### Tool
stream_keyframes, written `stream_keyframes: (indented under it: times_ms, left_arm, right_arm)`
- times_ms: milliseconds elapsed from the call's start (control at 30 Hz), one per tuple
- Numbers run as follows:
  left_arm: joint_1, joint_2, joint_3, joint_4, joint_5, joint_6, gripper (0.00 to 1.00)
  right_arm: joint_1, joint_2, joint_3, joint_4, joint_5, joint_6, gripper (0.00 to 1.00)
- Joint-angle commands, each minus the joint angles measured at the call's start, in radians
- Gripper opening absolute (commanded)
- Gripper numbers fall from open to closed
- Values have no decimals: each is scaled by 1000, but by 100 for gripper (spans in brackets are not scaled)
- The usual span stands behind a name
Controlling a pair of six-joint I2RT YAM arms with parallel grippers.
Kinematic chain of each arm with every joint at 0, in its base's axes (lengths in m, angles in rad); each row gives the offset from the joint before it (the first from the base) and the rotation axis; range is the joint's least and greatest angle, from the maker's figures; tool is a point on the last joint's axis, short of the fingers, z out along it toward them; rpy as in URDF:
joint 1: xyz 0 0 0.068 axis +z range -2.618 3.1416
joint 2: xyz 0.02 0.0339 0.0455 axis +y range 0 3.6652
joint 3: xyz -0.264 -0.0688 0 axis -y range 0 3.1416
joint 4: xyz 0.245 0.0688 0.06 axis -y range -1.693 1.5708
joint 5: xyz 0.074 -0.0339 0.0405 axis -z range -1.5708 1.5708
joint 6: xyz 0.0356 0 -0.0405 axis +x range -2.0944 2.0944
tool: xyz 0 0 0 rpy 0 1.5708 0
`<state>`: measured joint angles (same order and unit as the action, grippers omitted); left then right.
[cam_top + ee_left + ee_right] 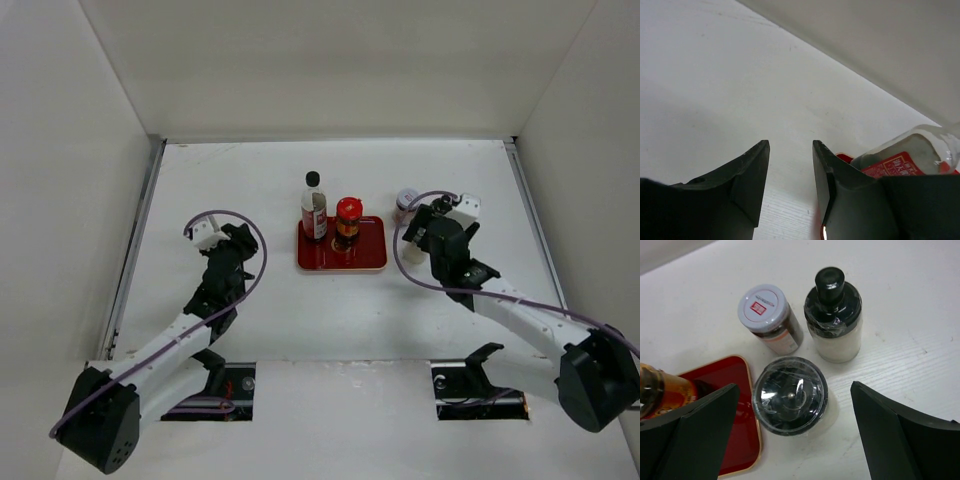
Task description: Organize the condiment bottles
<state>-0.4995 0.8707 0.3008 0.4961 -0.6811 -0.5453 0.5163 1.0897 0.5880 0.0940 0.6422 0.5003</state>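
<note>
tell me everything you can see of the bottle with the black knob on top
The black-knobbed bottle stands upright on the white table, off the red tray. A round black knob tops a wider black shoulder under glossy clear film; the clear body below holds something white. The white-lidded jar stands close beside it, the dark-topped shaker in front; contact with either is unclear. Nothing grips it.

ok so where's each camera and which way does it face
Top external: above, behind the robot, looking down at the table; left arm and right arm show.
Left wrist: on the left arm, aimed low across the table; open left claw shows.
Right wrist: on the right arm, looking down at the dark-topped shaker and dark-knobbed bottle; open right claw shows.
Shared: all three catch the red tray.
</note>
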Motion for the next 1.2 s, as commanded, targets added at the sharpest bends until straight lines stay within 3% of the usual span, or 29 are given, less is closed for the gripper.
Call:
stream_keyframes:
  times_ms: [0,200,367,467,600,1167]
  left_arm:
    - [49,7,-40,27,126,-139,38]
    - [45,7,-89,117,137,-147,42]
    - [42,24,-91,127,129,-143,47]
    - [42,30,-95,131,120,-145,60]
    - [32,43,-104,151,71,-145,74]
    - [25,48,-112,183,81,-139,75]
  right_arm:
    - [-26,42,53,-13,-36,-16,100]
    - [-29,130,90,13,-78,-23,90]
    - [-23,159,98,55,-58,-32,66]
    - [0,147,99,91,17,-72,52]
    - [67,121,127,154,76,-163,51]
    - [158,418,375,337,-35,-143,51]
